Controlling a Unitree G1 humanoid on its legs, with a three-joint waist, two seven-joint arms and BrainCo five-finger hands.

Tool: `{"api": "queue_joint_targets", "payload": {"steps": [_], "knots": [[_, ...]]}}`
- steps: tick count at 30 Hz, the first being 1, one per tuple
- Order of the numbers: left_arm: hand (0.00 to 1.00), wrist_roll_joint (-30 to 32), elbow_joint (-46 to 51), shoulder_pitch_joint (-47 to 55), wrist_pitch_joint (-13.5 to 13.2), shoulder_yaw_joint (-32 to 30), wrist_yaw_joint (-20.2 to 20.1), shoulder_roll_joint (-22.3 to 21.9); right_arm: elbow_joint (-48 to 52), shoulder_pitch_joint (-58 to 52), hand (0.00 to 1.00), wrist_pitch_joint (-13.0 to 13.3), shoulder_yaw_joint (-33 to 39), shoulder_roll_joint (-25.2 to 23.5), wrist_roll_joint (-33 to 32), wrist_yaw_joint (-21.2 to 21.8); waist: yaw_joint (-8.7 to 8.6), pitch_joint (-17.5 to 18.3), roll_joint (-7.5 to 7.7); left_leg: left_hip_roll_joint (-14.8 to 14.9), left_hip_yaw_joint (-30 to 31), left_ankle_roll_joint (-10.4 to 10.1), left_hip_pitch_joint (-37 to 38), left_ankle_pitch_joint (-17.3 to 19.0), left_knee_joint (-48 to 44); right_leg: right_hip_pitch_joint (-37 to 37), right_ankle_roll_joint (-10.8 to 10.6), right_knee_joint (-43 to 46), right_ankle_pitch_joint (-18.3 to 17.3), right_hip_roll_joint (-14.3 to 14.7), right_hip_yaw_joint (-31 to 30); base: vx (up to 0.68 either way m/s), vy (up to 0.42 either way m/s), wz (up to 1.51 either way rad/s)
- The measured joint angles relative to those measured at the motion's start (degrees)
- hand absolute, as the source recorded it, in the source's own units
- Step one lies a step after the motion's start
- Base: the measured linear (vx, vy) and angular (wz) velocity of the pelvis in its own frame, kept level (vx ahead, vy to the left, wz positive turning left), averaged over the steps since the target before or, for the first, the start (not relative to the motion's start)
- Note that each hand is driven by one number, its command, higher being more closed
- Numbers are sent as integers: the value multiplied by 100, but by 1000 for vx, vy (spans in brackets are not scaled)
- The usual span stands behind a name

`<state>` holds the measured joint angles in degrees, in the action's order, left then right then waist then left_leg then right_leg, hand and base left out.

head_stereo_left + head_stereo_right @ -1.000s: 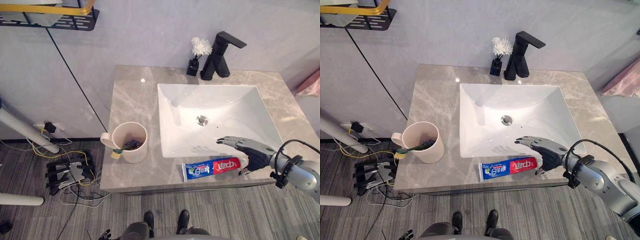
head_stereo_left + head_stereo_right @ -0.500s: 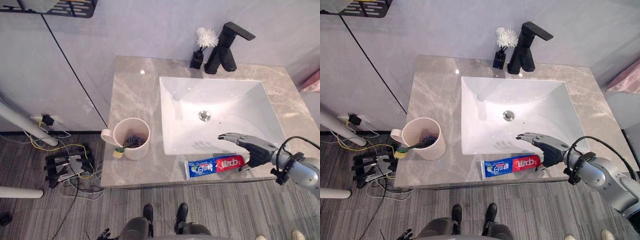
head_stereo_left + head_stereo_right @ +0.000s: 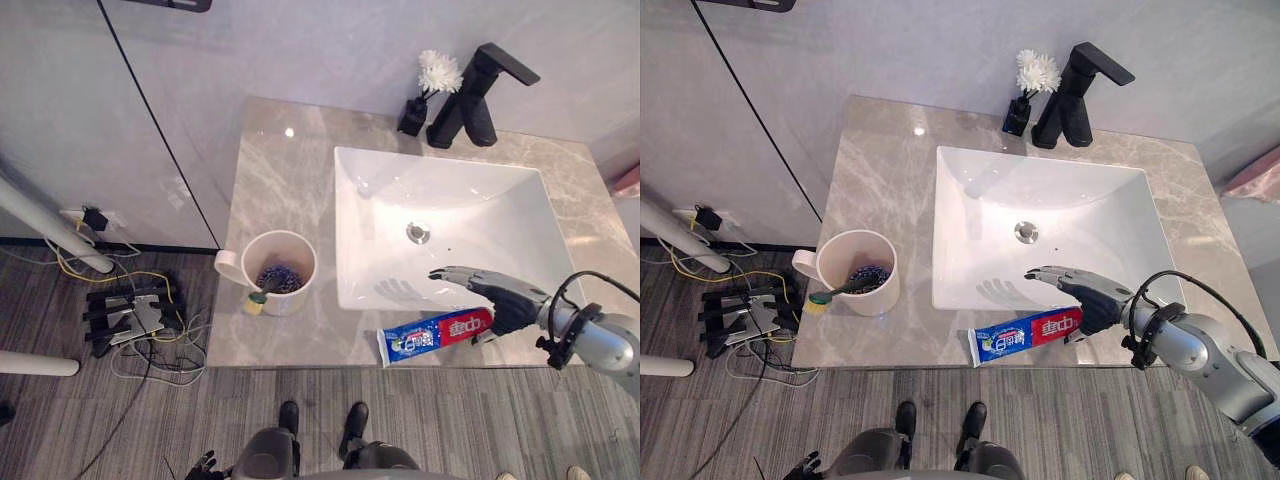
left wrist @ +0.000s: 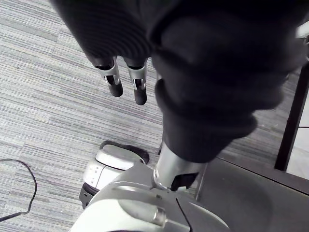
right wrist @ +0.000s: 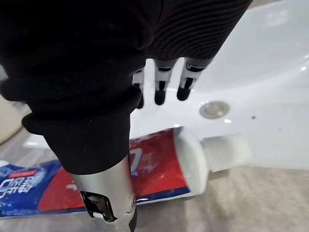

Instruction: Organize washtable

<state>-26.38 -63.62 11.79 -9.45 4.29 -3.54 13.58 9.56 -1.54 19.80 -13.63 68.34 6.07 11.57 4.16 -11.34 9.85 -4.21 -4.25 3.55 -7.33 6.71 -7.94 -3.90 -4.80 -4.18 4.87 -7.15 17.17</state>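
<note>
One marble washtable point(image 3: 280, 190), white sink point(image 3: 480, 205), grey plank floor point(image 3: 150, 420).

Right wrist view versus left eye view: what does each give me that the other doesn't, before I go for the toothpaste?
Right wrist view adds the white cap of the toothpaste tube close up, with the thumb crossing in front of the tube's red part. Left eye view adds the cup holding a toothbrush, the black faucet, the flower vase and the counter layout. Shared: the right hand, fingers straight over the sink, the tube along the counter's front edge, and the drain.
</note>
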Motion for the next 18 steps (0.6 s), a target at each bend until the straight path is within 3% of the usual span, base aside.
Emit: {"api": "queue_joint_targets", "payload": {"steps": [6, 7, 18], "knots": [[0, -1, -3, 2, 2, 7, -2, 25, 10, 185, 0, 8, -317, -47, -150, 117, 1, -22, 42, -12, -34, 101, 13, -68, 113, -15, 0, 33, 0, -20, -9, 0, 3, -1], [0, -2, -2, 2, 1, 7, -2, 25, 10, 186, 100, 9, -321, -47, -154, 121, 2, -22, 42, -12, -36, 102, 13, -68, 114, -15, 0, 35, 0, -21, -8, 0, 0, 0], [0, -79, -9, -2, 1, 29, -6, 29, 0, 519, 100, -1, -487, -48, -403, 243, 14, -21, 41, -14, -36, 112, 125, -76, 150, 82, 2, 41, -2, -28, -3, -1, 1, 0]]}}
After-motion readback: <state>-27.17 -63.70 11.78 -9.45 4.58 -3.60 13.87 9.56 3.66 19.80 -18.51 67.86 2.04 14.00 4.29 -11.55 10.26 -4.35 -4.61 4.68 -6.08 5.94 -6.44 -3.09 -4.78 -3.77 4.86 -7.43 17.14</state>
